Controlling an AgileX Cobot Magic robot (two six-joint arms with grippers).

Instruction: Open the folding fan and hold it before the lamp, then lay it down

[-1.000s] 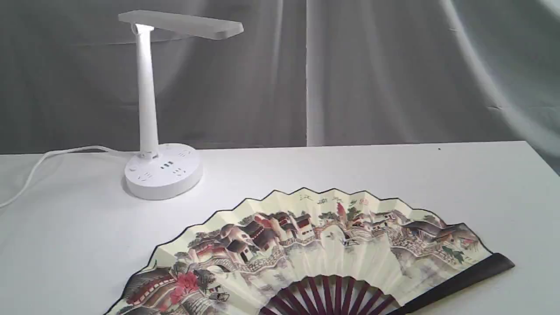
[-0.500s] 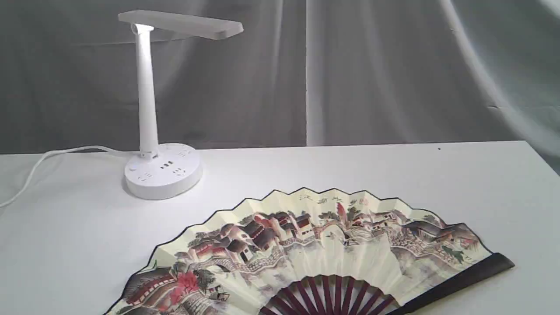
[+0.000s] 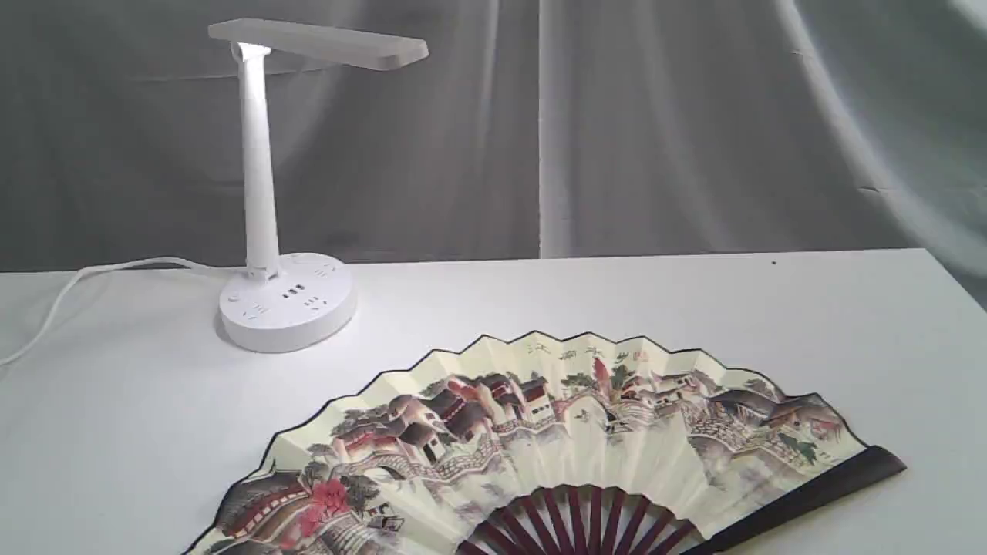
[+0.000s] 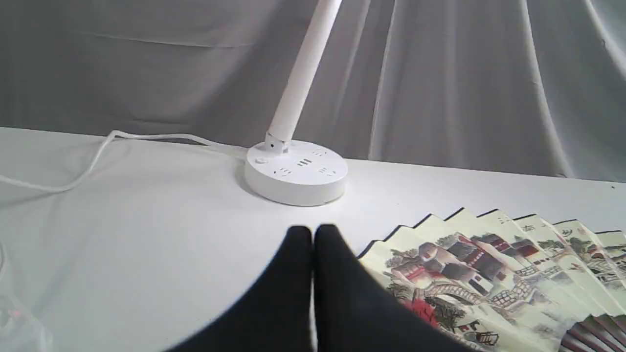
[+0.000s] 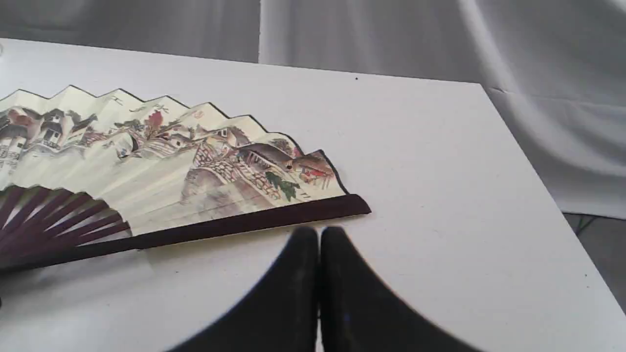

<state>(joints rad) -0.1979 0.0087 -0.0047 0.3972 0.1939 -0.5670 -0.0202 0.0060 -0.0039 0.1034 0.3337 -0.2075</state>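
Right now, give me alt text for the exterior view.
An opened folding fan painted with a village landscape lies flat on a white table, its lower edge cut off by the frame. Behind it to the left stands a white desk lamp, cord trailing left, against a grey curtain.

Staged recording setup, lab-type rather than a home or office. Evidence:
- Grey cloth backdrop [image 3: 432, 154] hangs in loose folds across the whole rear. A paler strip runs down its middle, and lighter fabric drapes past the desk's right end.
- Plain white desk [image 3: 771, 308]; the right wrist view shows a square corner.
- The things on it read as props: a white desk lamp [image 3: 258, 193] with sockets in its round base, its cord [image 3: 123, 266] trailing off the left side, and a painted folding fan [image 3: 586, 439] spread flat.
- A strip of grey floor [image 5: 601, 254] shows beyond the desk corner, below the hanging cloth.
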